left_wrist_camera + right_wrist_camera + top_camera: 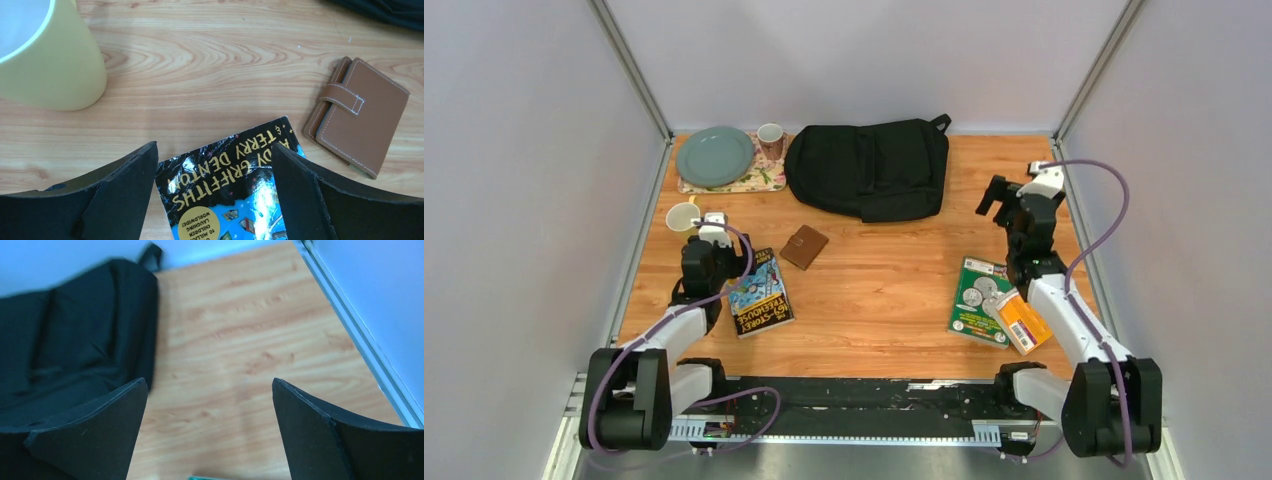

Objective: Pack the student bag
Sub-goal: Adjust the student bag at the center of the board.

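Flat along the far edge of the light wooden table [884, 285]: the large black soft fabric backpack [869, 170], carry loop toward the far right.

Left gripper [215, 152]: spread wide, pinching nothing, above the far end of a glossy blue-and-black paperback book [225, 192]. To its far left, a pale yellow round cup [50, 65]. To its right, a small brown leather wallet with a strap [362, 120], just apart from the book's corner.

Right gripper [210, 382]: spread wide too, bare, over open wood just right of the backpack's edge, with the metal frame rail [350, 325] further right.

Broad bare wood in the middle, between book and green coin-printed booklet [977, 300]; an orange packet [1024, 322] across that booklet's near right corner.

Far left corner: floral mat [764, 180] with grey-green round plate [715, 156] and pinkish mug [770, 140].
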